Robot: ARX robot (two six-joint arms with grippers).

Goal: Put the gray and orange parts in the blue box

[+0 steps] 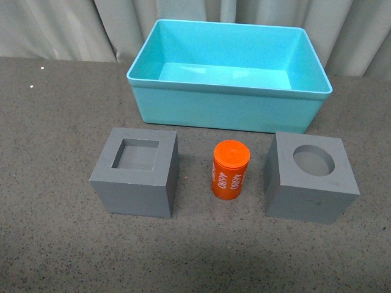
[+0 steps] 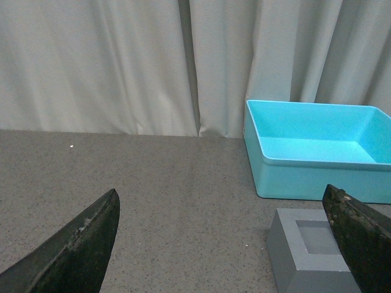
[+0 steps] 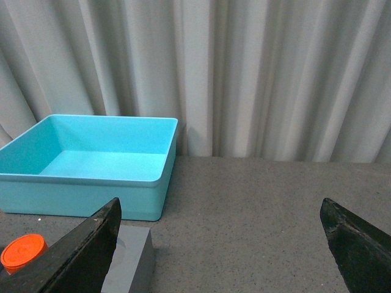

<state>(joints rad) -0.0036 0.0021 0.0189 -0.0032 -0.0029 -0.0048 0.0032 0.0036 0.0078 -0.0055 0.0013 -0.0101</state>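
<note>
Nothing's in the blue box (image 1: 229, 113) yet. It sits at the top middle of the front view, and all three parts are lined up on the table (image 1: 55, 244) just below it: square-hole block (image 1: 131, 189) lower left, orange cylinder (image 1: 230, 174) in the middle, round-hole block (image 1: 308, 195) lower right.

Both grippers are spread wide with nothing in them, left gripper (image 2: 221, 194) and right gripper (image 3: 220, 207).

My plan is to start with the square-hole block on the left arm, since it's right by that gripper. I'd say pinch it across two flat opposite faces, not corner to corner, lift clear of the rim, and drop it at one end of the box so the others fit.

The annoying bit is that neither arm shows in the front view, so I can't judge height over the table. The left wrist view cuts the block off at the frame edge with a finger over part of it. The right wrist view only gives me the cylinder's cap and one corner of the round-hole block.
</note>
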